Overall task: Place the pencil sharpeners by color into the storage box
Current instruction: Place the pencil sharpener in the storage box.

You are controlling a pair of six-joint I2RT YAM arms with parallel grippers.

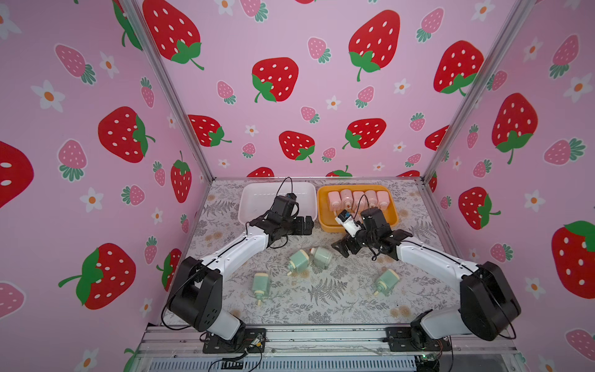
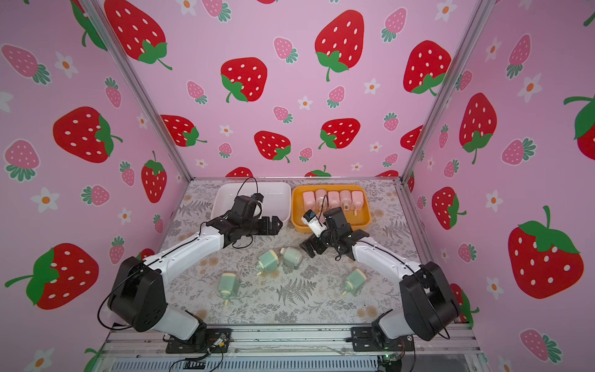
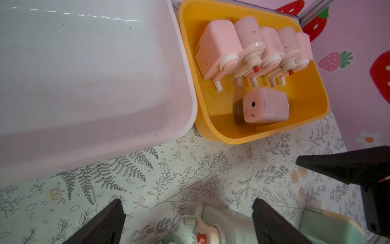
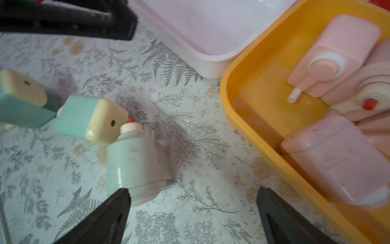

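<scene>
Several pale pink pencil sharpeners [image 1: 356,199] [image 3: 219,48] lie in the orange storage box [image 1: 325,222] [image 2: 297,222] at the back; five are in a row and one [image 3: 266,107] lies in front of them. The white storage box [image 1: 254,199] [image 3: 84,74] beside it holds nothing. Several mint green pencil sharpeners [image 1: 298,261] [image 1: 322,256] [image 1: 260,285] [image 1: 386,281] lie on the mat. My left gripper [image 1: 308,225] [image 3: 188,208] hovers open by the white box's front corner, a green sharpener [image 3: 213,226] below it. My right gripper [image 1: 342,249] [image 4: 194,196] is open, one finger beside a green sharpener [image 4: 137,160].
A floral mat [image 1: 322,302] covers the table, walled by strawberry panels on three sides. The two boxes stand side by side at the back. The two grippers are close together in the middle, each showing in the other's wrist view. Two green sharpeners touch each other at centre.
</scene>
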